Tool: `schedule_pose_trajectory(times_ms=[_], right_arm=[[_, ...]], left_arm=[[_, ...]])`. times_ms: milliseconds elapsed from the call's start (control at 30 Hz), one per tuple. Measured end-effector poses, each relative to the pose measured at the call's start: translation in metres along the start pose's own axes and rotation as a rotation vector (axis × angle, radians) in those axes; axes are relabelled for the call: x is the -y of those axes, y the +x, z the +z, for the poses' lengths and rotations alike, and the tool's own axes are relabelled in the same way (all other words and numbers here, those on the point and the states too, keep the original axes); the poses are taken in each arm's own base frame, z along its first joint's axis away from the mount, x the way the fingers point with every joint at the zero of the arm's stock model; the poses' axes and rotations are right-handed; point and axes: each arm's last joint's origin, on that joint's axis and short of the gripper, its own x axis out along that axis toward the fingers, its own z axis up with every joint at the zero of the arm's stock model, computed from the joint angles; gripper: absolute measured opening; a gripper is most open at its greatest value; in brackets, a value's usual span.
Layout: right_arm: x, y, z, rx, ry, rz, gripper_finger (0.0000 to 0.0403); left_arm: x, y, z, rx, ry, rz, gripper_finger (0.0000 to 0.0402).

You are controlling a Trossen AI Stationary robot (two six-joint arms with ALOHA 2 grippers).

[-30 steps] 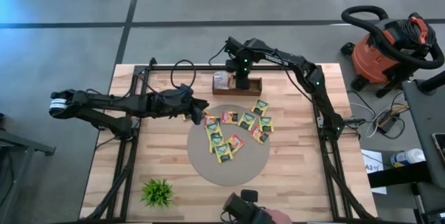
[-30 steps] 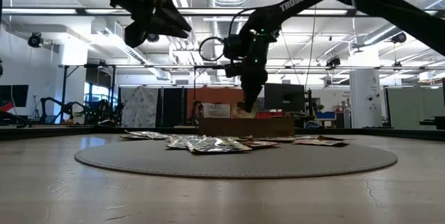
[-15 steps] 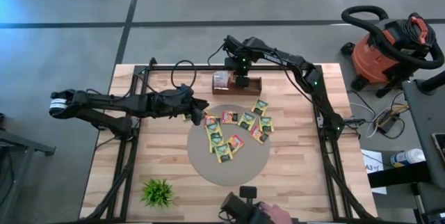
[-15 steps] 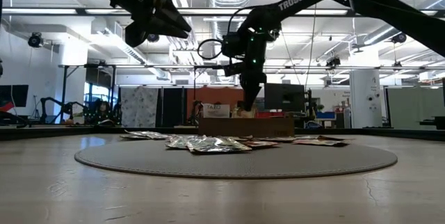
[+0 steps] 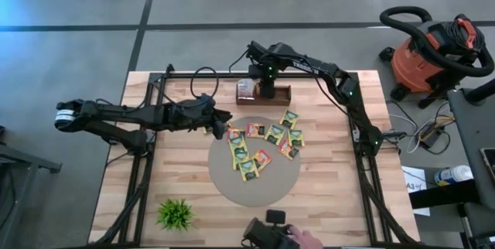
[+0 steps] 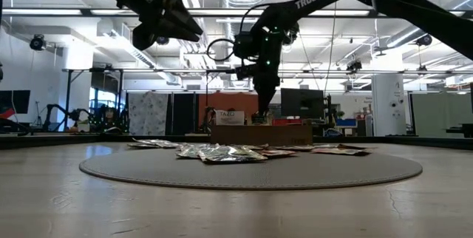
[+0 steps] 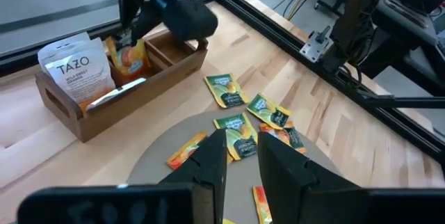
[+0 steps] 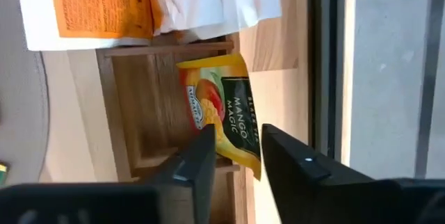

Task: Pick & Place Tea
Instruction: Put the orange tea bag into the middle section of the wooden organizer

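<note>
Several tea sachets (image 5: 263, 144), yellow-green and orange, lie flat on a round grey mat (image 5: 232, 183). One more yellow sachet (image 5: 209, 131) lies just off the mat's left edge. My right gripper (image 5: 267, 88) hangs open over a wooden box (image 5: 280, 94) at the far side. Below its fingers (image 8: 238, 137) an orange-yellow mango sachet (image 8: 221, 113) stands on edge in the box, with one end showing in the gap between the fingertips. My left gripper (image 5: 227, 131) hovers open high above the mat's left edge, nothing between its fingers (image 7: 242, 147).
A white TAZO packet (image 7: 76, 67) stands in the left end of the box (image 7: 149, 78). A small green plant (image 5: 175, 213) stands near the front left. Black frame rails (image 5: 363, 164) border the table. A hand with a dark device (image 5: 274, 237) shows at the near edge.
My right gripper has shifted a little toward the table's left over the box and risen slightly. The left arm has kept still.
</note>
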Motion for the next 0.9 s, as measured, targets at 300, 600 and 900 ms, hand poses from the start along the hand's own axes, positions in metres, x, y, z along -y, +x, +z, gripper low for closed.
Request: schedule_pose_trajectory(times_ms=[300, 600, 900], right_arm=[[-0.001, -0.042, -0.003, 0.081, 0.052, -0.037, 0.0159], [-0.008, -0.087, -0.010, 0.210, 0.082, 0.052, 0.0149], [-0.021, -0.117, -0.032, 0.382, 0.101, 0.092, 0.0122]], left_arm=[[0.001, -0.008, 0.002, 0.004, -0.004, -0.013, 0.0078], [0.002, -0.021, 0.008, 0.038, -0.098, -0.045, 0.0078], [0.008, -0.028, 0.007, 0.034, -0.203, -0.085, 0.0078]])
